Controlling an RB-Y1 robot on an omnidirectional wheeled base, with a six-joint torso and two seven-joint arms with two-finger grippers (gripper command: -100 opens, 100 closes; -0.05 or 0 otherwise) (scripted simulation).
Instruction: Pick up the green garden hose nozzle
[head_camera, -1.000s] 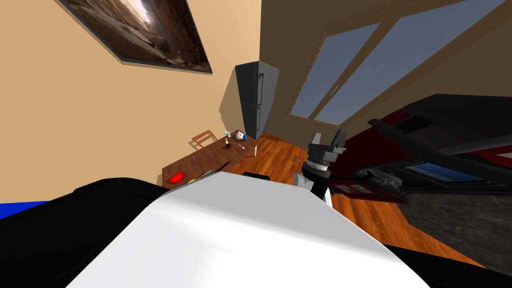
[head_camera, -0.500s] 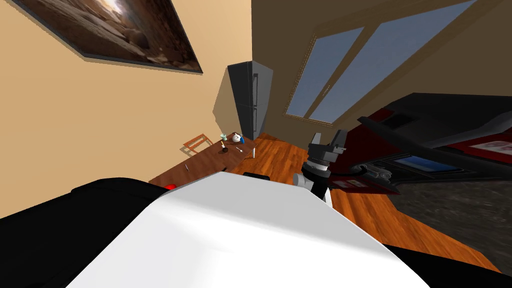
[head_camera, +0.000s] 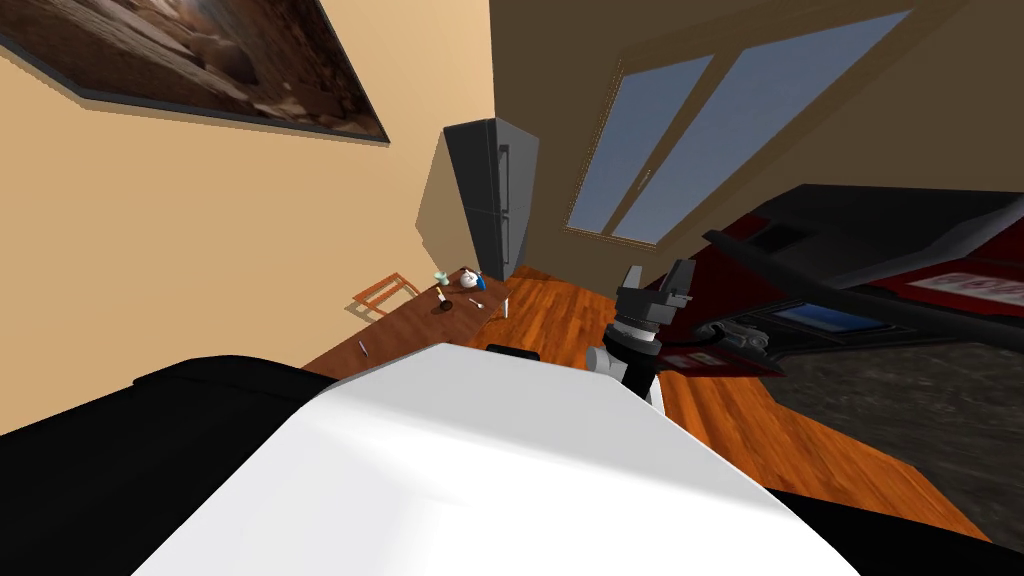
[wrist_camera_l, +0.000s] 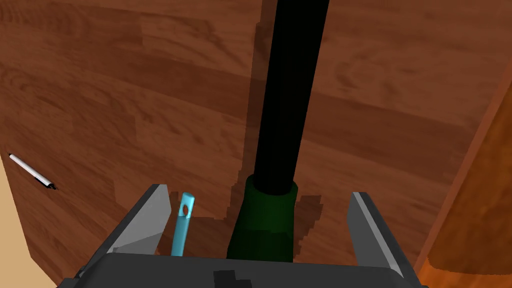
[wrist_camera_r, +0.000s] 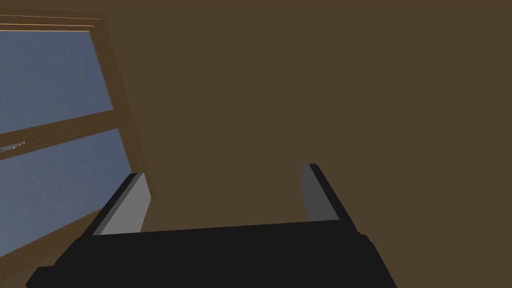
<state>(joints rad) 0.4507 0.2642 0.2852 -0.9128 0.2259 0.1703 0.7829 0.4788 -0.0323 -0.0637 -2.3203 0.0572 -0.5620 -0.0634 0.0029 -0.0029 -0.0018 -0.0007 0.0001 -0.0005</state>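
Note:
In the left wrist view the green garden hose nozzle (wrist_camera_l: 265, 222) lies on a brown wooden table (wrist_camera_l: 100, 100). It has a dark green body and a long black barrel (wrist_camera_l: 289, 100) pointing away from my hand. My left gripper (wrist_camera_l: 260, 222) is open and straddles the green body, with a gap on each side between its fingers and the nozzle. My right gripper (head_camera: 657, 282) is raised beside my chest in the head view. Its fingers (wrist_camera_r: 132, 205) stand open with nothing between them.
A light blue tool (wrist_camera_l: 181, 225) lies just inside my left finger. A white pen (wrist_camera_l: 31, 171) lies farther off near the table edge. In the head view the table (head_camera: 420, 320) carries small items at its far end, beside a chair (head_camera: 380, 295) and a dark fridge (head_camera: 490, 200). A red-and-black counter (head_camera: 850, 290) is on the right.
The whole head view has slid left over the three frames, so I have turned. The near end of the table with its red item has left the picture. The right arm keeps its pose.

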